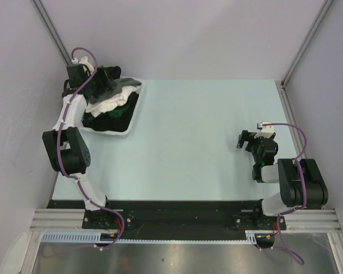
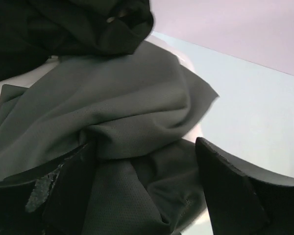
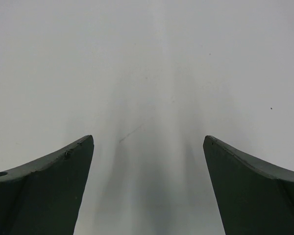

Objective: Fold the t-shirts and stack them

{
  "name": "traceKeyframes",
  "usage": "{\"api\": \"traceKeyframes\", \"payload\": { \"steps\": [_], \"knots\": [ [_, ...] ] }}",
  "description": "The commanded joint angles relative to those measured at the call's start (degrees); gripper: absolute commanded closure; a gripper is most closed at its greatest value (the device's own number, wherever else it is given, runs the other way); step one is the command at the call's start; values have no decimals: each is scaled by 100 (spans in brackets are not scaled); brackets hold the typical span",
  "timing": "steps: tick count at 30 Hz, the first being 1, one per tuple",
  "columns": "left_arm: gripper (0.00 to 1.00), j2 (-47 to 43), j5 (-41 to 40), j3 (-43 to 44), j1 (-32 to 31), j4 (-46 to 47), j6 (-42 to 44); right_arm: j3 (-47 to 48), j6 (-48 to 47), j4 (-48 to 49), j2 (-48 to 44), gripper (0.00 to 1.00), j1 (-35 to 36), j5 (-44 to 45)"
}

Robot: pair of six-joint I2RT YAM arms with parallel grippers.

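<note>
Pale table [image 1: 206, 142], white tray [image 1: 107, 132] holding heaped t-shirts [image 1: 119, 114]

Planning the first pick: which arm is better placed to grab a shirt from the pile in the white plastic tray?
Left. The left gripper is open over the white plastic tray, fingers straddling the crumpled charcoal grey t-shirt. The right gripper is open above the pale table, far across from it.

The table [image 1: 194, 148] lies open through the middle; a tray [image 1: 111, 132] heaped with t-shirts [image 1: 117, 114] blocks its far-left corner
</note>
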Motion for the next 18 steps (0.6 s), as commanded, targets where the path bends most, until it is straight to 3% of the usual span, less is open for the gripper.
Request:
{"api": "traceKeyframes", "payload": {
  "steps": [1, 4, 5, 7, 8, 18],
  "knots": [
    [22, 301, -373, 490, -18, -301, 49, 141, -57, 315, -5, 0, -12, 52],
    [36, 486, -462, 657, -62, -504, 127, 141, -49, 306, -4, 0, -4, 61],
    [57, 547, -410, 657, -71, -530, 119, 141, -57, 306, -4, 0, -4, 52],
    [79, 574, -251, 657, -88, -636, 93, 141, -57, 306, -4, 0, -4, 69],
    [100, 574, -216, 649, -97, -697, 92, 141, -57, 297, -13, 0, -12, 70],
    [100, -882, 13, 226, -922, -794, 488, 149, -66, 288, -4, 0, 5, 78]
  ]
}}
